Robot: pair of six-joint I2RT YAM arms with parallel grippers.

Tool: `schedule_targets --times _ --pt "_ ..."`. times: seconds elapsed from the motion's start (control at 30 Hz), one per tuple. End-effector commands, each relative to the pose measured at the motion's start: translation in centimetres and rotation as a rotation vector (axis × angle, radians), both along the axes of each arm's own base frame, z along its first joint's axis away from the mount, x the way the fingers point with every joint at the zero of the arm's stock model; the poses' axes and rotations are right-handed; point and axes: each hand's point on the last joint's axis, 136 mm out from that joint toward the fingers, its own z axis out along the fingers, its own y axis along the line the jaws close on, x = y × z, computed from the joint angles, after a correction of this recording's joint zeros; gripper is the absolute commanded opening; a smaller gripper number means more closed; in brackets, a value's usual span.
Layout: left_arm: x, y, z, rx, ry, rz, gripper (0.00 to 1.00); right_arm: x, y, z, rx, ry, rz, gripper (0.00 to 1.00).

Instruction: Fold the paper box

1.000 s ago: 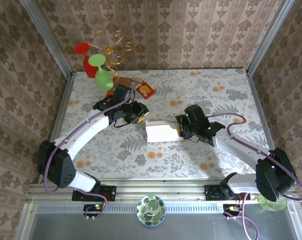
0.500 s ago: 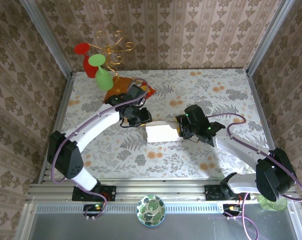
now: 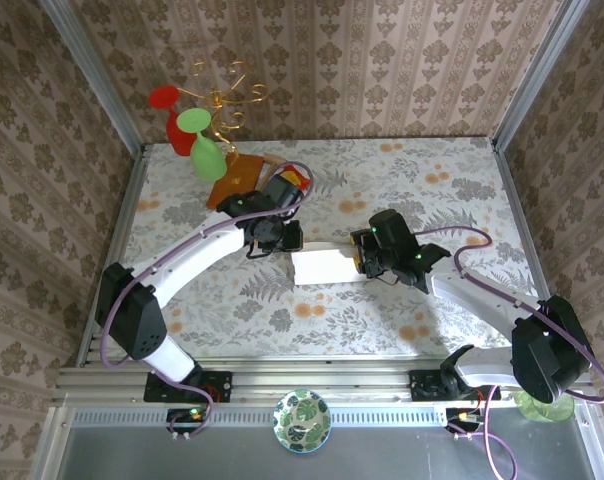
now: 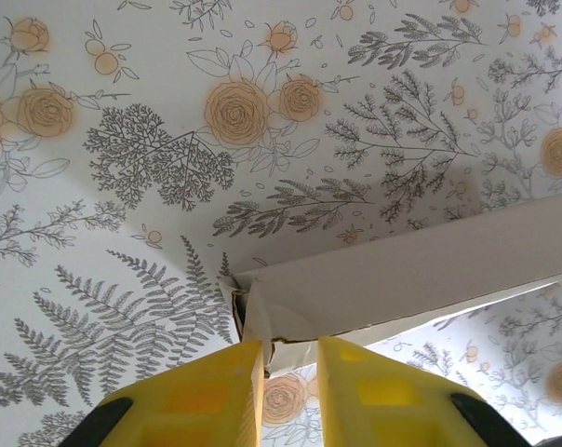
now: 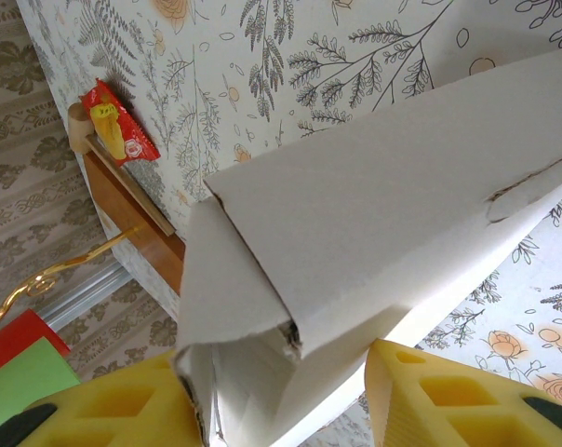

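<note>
Floral-printed counter [image 3: 432,180], patterned walls on three sides; one entry, mid-fold

Item: paper box [image 3: 324,266], off-white thin card, partly formed. It is on the near side of the wooden board [image 3: 237,178] and to its right, well apart from it (a red packet [image 3: 294,181] sits at the board's right end, no part of the job).

Tool: left gripper [image 4: 288,372], at the box's corner nearest the board. Its fingers are drawn close with a slim gap between them. The ragged corner flap sits right at the mouth of that gap. Whether the card is pinched cannot be told.

Tool: right gripper [image 5: 279,354], at the box's end farthest from the board. Its fingers stand either side of that end, which has an angled flap folded across it. One finger lies against the card; contact on the other side is unclear, so a firm hold cannot be confirmed.

Hazards, as judged:
- The corner card looks frayed and could tear if the left gripper clamps and pulls.
- A loose hold at the far end would let the box skid or twist, buckling a wall off its crease.
- A flap caught outside could be crushed flat
</note>
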Motion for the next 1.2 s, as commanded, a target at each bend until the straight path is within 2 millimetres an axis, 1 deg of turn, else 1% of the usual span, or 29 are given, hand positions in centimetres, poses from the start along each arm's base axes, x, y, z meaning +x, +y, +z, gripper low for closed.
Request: schedule_targets --times 0.0,0.27,0.47,0.73,0.8,0.87,0.97,1.17 --pt "-0.1 1.1 -0.1 0.067 -0.027 -0.026 0.22 -0.9 -1.3 -1.9 -0.079 0.040 -0.018 0.46" --pt "0.3 1.4 -0.9 0.099 -0.041 -0.030 0.16 -0.8 -1.2 -1.9 -0.077 0.041 -0.017 0.46" --pt "0.2 1.7 -1.4 0.123 -0.042 -0.038 0.15 -0.7 -1.1 -1.9 -0.076 0.040 -0.016 0.46" --pt "0.6 1.8 -1.8 0.149 -0.061 -0.045 0.11 -0.5 -1.0 -1.9 -0.074 0.043 -0.015 0.46" --pt "0.7 1.6 -1.9 0.145 -0.061 -0.047 0.12 -0.5 -1.0 -1.9 -0.073 0.042 -0.015 0.46" --pt "0.7 1.4 -1.8 0.138 -0.063 -0.050 0.16 -0.5 -1.0 -1.8 -0.074 0.041 -0.014 0.46" --pt "0.5 1.2 -1.7 0.134 -0.059 -0.056 0.20 -0.5 -1.0 -1.9 -0.074 0.042 -0.014 0.46" --pt "0.4 1.4 -2.2 0.155 -0.055 -0.062 0.22 -0.5 -1.0 -1.9 -0.076 0.042 -0.015 0.46"
